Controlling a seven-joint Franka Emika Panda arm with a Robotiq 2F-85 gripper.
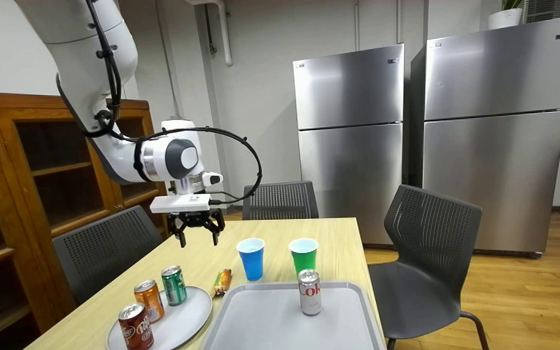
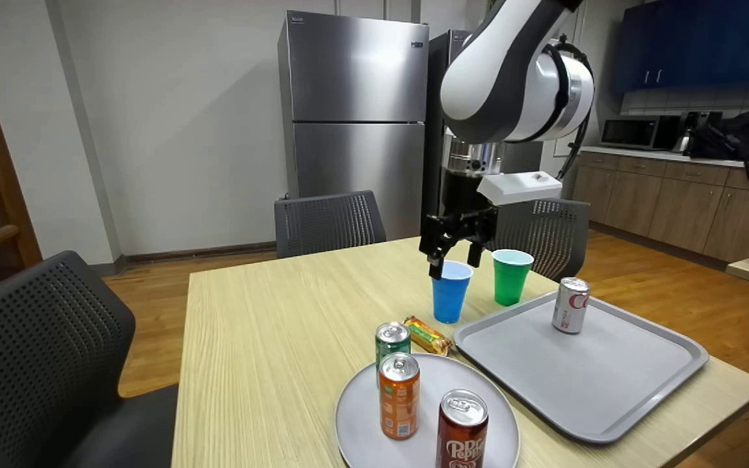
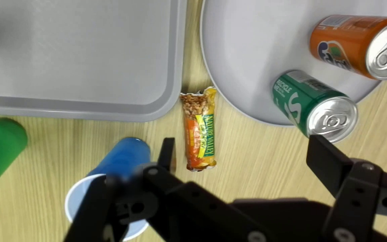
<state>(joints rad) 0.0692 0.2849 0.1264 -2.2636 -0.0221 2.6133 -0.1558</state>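
At left in the first exterior view, a dark red metal can (image 1: 135,326), an orange metal can (image 1: 148,300) and a green metal can (image 1: 174,286) are stood on a round grey plate (image 1: 190,316). These are closely grouped, so a knock to one could be passed to the next.

Next, the jaws are suspended over a pale wood-grain surface (image 1: 336,236); they are spread wide, nothing is gripped, and no contact is seen.

Below them and to the right, a slim orange-and-yellow wrapped snack bar (image 1: 222,282) is laid flat on the surface. Its near end is confined between the plate rim and the corner of a rectangular grey tray (image 1: 260,316); contact cannot be confirmed. Should the bar be gripped near that end, a rim could be caught. The wrapper is judged slippery; the bar could be crushed by excess force.

Farther right, a tall blue cup (image 1: 252,262) is stood upright. In the wrist view it is partly covered by one jaw, so it could be tipped during an uncorrected descent. The green can's top is similarly exposed to the opposite jaw.

At right, a green cup (image 1: 304,255) past the tray's far edge and a silver can (image 1: 309,291) on the tray are judged less exposed.
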